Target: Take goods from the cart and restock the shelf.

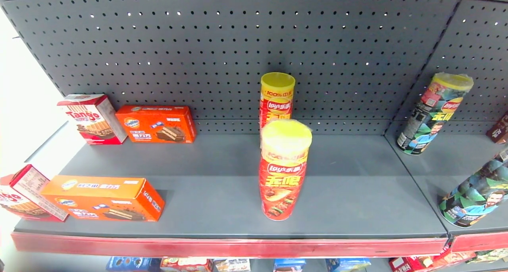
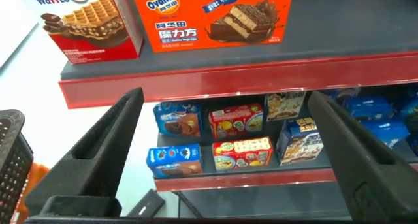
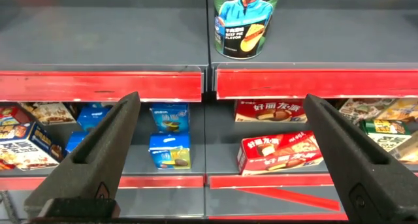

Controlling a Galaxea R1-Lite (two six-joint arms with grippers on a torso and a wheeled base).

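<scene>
Wide and empty: left end effector, right end effector, both low before shelf front. Near left end effector: black basket; left arm probably closer for pickup.

Bright, even light falls on the shelf, leaving only soft, faint shadows beside the orange box and the front chip can. The head view's left edge blows out to white. Light pricks through the pegboard holes, and straight shelf lines bow toward the edges.
</scene>
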